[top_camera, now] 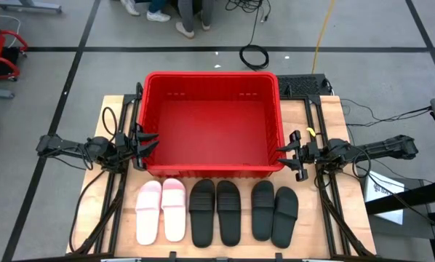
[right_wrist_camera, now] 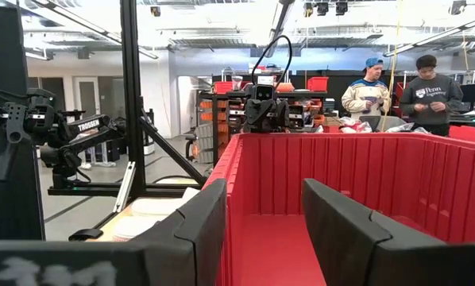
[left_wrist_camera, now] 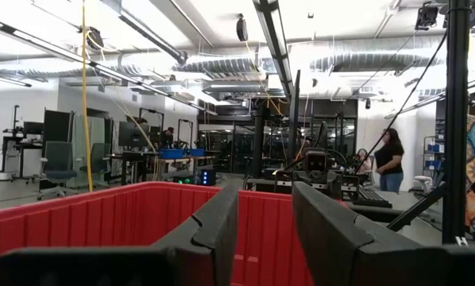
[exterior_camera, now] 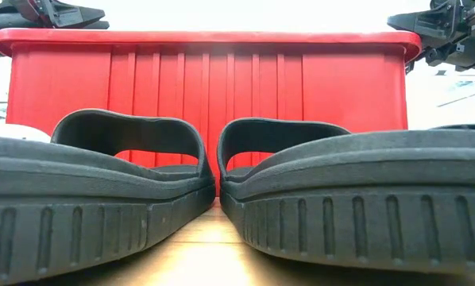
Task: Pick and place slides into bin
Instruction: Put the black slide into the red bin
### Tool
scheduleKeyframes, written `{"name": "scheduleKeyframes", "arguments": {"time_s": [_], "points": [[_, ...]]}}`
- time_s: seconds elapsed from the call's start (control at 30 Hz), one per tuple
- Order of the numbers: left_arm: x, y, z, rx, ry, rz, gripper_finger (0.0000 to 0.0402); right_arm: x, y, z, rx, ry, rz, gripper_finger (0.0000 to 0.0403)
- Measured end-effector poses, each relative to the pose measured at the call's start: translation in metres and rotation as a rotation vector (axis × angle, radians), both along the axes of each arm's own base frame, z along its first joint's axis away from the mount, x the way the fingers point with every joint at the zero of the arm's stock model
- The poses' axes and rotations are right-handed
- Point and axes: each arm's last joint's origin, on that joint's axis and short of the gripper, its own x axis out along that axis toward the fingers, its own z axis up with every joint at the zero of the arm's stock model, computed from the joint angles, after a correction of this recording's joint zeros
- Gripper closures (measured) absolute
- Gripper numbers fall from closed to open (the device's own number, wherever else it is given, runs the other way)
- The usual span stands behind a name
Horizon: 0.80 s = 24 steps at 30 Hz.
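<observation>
While the large bright red slotted plastic bin [top_camera: 212, 124] sits mid-surface, both hands hover at its rim with fingers partly open and holding nothing: the left hand [top_camera: 146, 148] at its left wall, the right hand [top_camera: 289, 155] at its right. Six slides lie in a row just in front: two light pink [top_camera: 161, 211], four black [top_camera: 244, 212]

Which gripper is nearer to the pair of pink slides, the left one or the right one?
The left gripper. It is open at the bin's left wall, just above the pink slides. The right gripper, also open, is at the bin's right wall, beyond the four black slides.
</observation>
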Motion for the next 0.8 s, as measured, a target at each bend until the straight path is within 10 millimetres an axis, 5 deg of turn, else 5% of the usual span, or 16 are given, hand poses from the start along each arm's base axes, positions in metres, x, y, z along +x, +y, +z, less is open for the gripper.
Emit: {"name": "scheduleKeyframes", "arguments": {"time_s": [0.8], "points": [[-0.0004,0.0,0.0012,0.105,0.015,0.043,0.0275,-0.0002,0.0,0.0007,0.067,-0.003,0.016,0.0248]]}}
